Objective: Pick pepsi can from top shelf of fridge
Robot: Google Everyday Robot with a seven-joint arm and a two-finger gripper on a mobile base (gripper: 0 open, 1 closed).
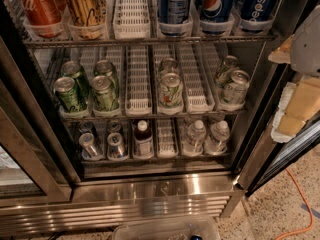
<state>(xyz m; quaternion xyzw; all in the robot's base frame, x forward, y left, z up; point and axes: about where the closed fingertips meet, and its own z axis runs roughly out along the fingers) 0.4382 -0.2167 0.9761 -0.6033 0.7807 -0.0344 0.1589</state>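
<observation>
The fridge [150,204] stands open, with steel walls and a louvred base. Its top shelf [132,14] runs along the top of the camera view, a wire rack with white slotted dividers. The pepsi can [257,4] stands at the far right of that shelf, blue with white lettering up its side. Left of it are a blue can with the round logo [217,6] and a blue can with a small-print panel [172,4]. My gripper [300,84] shows as grey and tan parts at the right edge, outside the fridge, to the right of and below the pepsi can.
A red can [37,6] and a gold can [85,6] stand at the top left. Green cans [70,94] stand on the middle rack. Water bottles [196,134] and small cans sit lowest. An orange cable [300,204] crosses the floor. A clear bin [165,229] sits below.
</observation>
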